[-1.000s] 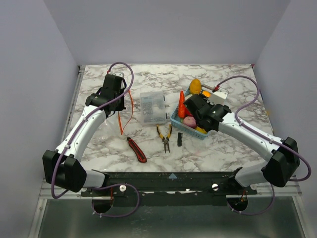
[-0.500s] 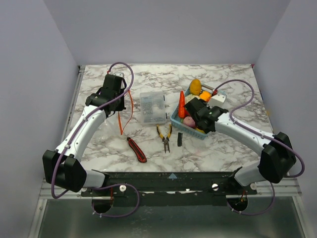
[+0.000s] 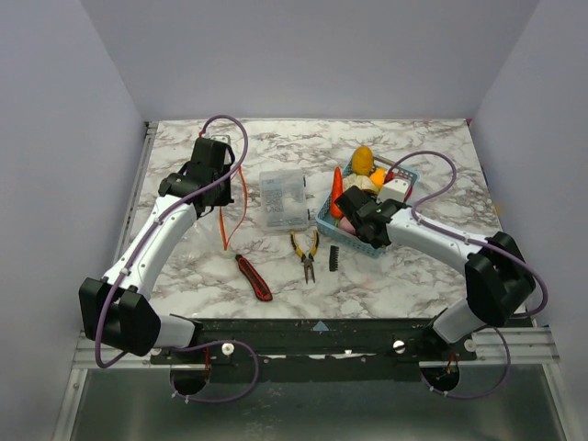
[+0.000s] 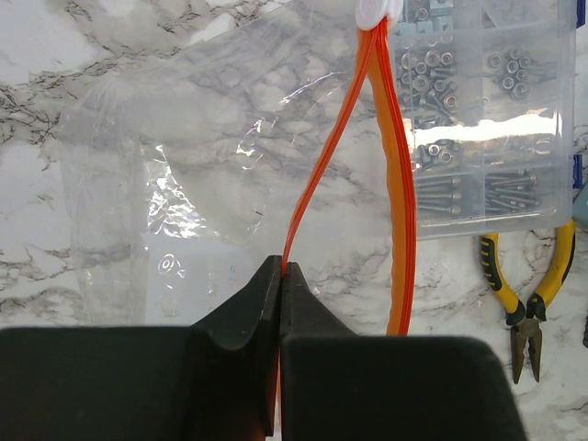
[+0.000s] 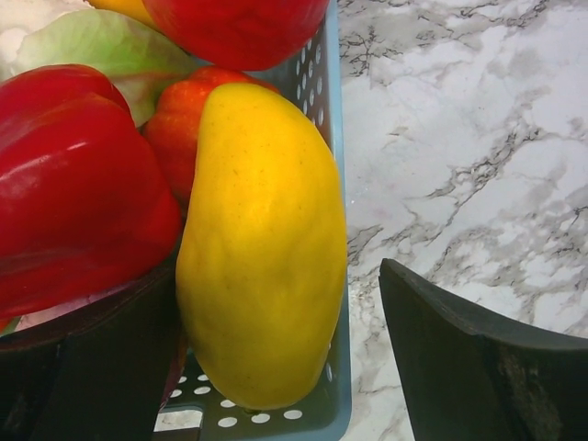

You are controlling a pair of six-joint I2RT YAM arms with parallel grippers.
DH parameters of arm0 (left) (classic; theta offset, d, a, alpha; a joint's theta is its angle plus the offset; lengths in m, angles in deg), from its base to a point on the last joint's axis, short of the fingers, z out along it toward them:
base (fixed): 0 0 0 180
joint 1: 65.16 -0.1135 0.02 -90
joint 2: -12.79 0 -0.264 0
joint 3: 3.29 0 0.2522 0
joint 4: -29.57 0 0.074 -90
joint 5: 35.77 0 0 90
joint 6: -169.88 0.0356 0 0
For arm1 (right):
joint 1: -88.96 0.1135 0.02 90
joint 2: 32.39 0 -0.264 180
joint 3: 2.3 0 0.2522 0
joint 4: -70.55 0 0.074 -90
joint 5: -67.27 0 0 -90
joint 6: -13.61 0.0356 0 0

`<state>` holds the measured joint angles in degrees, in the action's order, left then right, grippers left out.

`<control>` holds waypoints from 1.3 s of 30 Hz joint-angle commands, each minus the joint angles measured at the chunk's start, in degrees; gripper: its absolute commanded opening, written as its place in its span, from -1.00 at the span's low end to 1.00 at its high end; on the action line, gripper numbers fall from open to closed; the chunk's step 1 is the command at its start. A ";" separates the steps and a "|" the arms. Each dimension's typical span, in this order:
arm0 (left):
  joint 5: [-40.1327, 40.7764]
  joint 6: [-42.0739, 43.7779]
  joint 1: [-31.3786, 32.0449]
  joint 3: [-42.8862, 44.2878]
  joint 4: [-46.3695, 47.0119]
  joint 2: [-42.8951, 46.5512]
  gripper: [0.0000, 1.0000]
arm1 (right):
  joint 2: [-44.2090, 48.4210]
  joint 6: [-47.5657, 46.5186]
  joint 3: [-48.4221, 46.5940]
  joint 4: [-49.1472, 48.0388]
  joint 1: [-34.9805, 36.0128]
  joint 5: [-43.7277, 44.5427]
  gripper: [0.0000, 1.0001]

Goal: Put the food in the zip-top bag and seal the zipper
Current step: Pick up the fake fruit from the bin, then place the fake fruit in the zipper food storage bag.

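Observation:
The zip-top bag lies floppy and clear on the marble, its mouth gaping. My left gripper is shut on one side of the red-orange zipper and holds it up; the other side hangs apart. From above, the left gripper is at the back left with the zipper trailing below it. The food sits in a light blue basket: a yellow fruit, red pepper and carrot. My right gripper is open astride the yellow fruit, with one finger outside the basket wall.
A rigid clear compartment box of screws stands between the bag and the basket. Yellow-handled pliers, a red-and-black utility knife and a small black piece lie nearer the front.
The right gripper has moved left and lower over the basket, now straddling the yellow fruit. The left arm and the bag have not moved.

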<state>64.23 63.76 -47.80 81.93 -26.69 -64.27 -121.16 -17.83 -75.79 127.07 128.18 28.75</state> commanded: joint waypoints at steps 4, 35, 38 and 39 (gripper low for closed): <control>-1.22 -0.05 -0.03 1.21 0.07 -0.20 -1.00 | 0.53 0.59 1.06 -2.12 -0.46 2.49 0.41; -3.45 -0.10 -0.05 0.77 0.49 0.51 -1.00 | 14.03 -5.57 7.51 -49.72 -0.34 -64.33 -0.79; -3.82 -0.16 -0.05 0.66 0.49 0.51 -1.00 | 8.37 1.93 8.16 -61.47 0.95 -73.76 -0.80; -4.01 -0.14 -0.05 0.69 0.49 0.51 -1.00 | 6.38 3.84 7.73 -65.07 1.63 -75.33 -0.80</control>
<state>62.02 63.76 -47.80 81.93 -26.72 -64.27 -108.79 -23.84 -68.99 82.88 128.12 -27.42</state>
